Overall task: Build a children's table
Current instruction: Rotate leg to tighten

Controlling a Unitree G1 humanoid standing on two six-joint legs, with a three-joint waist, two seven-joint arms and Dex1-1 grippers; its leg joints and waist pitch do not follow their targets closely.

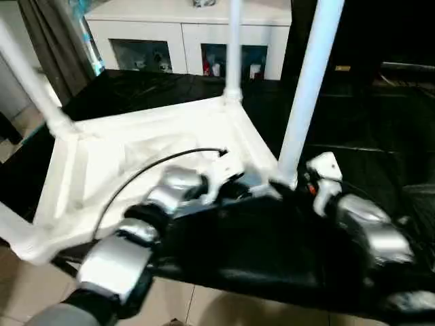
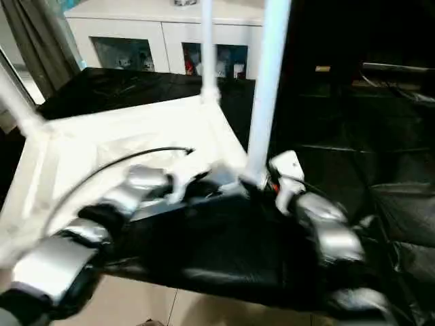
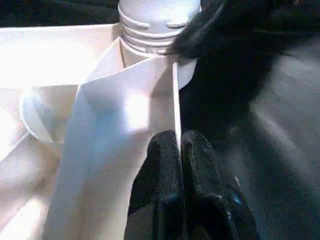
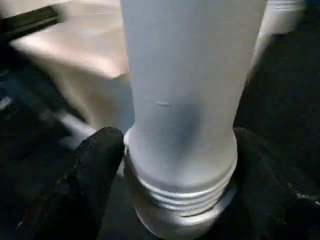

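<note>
With the left claw (image 3: pixel 181 165) pressed together at the table top's rim (image 3: pixel 176 100) and the right claw (image 4: pixel 175 165) spread around the near leg (image 1: pixel 306 95) at the top's five o'clock corner, an unseated leg could topple.

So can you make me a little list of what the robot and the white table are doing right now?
table top: white table top lies upside down on the black-sheeted table
legs: near-corner leg and far leg stand up in their sockets
left gripper: fingers shut, on the top's edge wall
right gripper: fingers either side of the near-corner leg's ribbed base
background: white cabinet with glass doors
</note>
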